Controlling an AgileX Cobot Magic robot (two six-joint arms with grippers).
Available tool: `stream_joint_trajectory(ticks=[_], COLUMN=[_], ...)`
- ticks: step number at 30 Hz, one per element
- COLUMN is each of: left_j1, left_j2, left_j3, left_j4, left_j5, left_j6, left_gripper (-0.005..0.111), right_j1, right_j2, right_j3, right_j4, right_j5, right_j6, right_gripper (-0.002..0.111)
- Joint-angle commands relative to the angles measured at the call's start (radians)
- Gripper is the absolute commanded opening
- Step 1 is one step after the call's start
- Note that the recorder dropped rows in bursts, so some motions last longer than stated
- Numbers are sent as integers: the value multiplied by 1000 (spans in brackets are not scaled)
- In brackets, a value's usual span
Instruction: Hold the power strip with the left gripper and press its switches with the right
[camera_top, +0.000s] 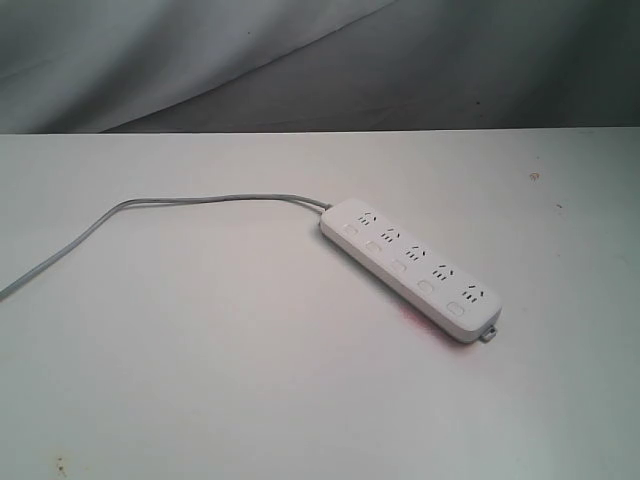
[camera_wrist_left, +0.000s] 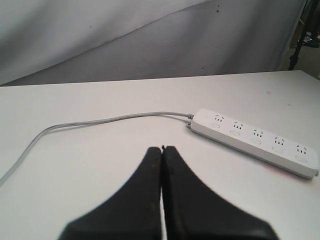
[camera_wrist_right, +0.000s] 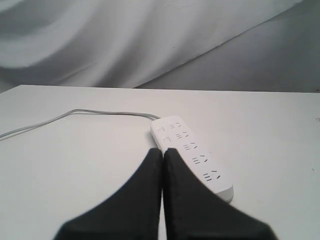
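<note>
The white power strip (camera_top: 412, 266) lies flat and diagonal on the table, right of centre, its five switches (camera_top: 399, 266) in a row along the near side. A grey cord (camera_top: 180, 203) runs off to the left. Neither arm shows in the exterior view. In the left wrist view the strip (camera_wrist_left: 255, 140) lies ahead and to one side of my left gripper (camera_wrist_left: 162, 148), whose black fingers are pressed together, holding nothing. In the right wrist view my right gripper (camera_wrist_right: 163, 150) is shut too, its tips in front of the strip (camera_wrist_right: 192, 152) and hiding part of it.
A white table (camera_top: 200, 380) carries everything, with a grey draped cloth backdrop (camera_top: 300, 60) behind it. A small tab (camera_top: 489, 333) sticks out at the strip's near end. A faint pink mark (camera_top: 415, 318) shows on the table beside the strip.
</note>
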Motion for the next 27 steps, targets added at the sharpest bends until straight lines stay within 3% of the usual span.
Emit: stream_joint_trajectory(ticks=[1,21,27], left_j1=[2,2,2], left_j2=[-7,-14,-145], left_j3=[5,5,19], left_j4=[4,4,123], left_j5=[-7,-7,-14], left_j6=[-3,2,-28], left_gripper=[0,0,0], right_j1=[-2,-2,-2], right_j2=[-5,-5,-5], right_j3=[4,4,4], right_j4=[10,10,10], right_j5=[7,7,7], right_j6=[-10,-10,-10], right_gripper=[0,0,0])
